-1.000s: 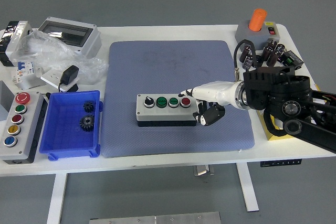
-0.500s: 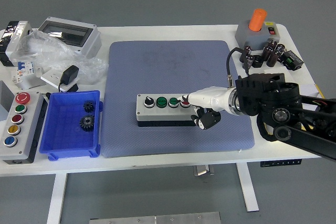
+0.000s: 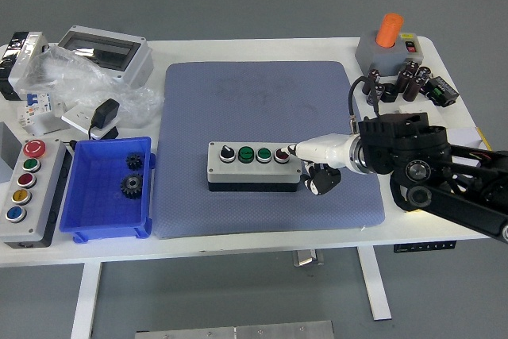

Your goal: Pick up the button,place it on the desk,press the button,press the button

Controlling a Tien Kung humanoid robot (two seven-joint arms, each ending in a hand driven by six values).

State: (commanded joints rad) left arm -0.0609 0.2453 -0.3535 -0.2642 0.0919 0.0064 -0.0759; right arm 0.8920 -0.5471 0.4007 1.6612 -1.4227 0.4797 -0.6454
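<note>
At the centre of the blue mat [image 3: 270, 101] lies the button box [image 3: 254, 165], a grey four-control station with a black selector knob, two green buttons and one red button at its 3 o'clock end. Just to its 3 o'clock the right hand [image 3: 321, 163] holds nothing, its white finger outstretched beside the red button, the others curled; half a second ago that fingertip covered the button. Farther toward 9 o'clock, a blue bin [image 3: 109, 190] holds two gears.
</note>
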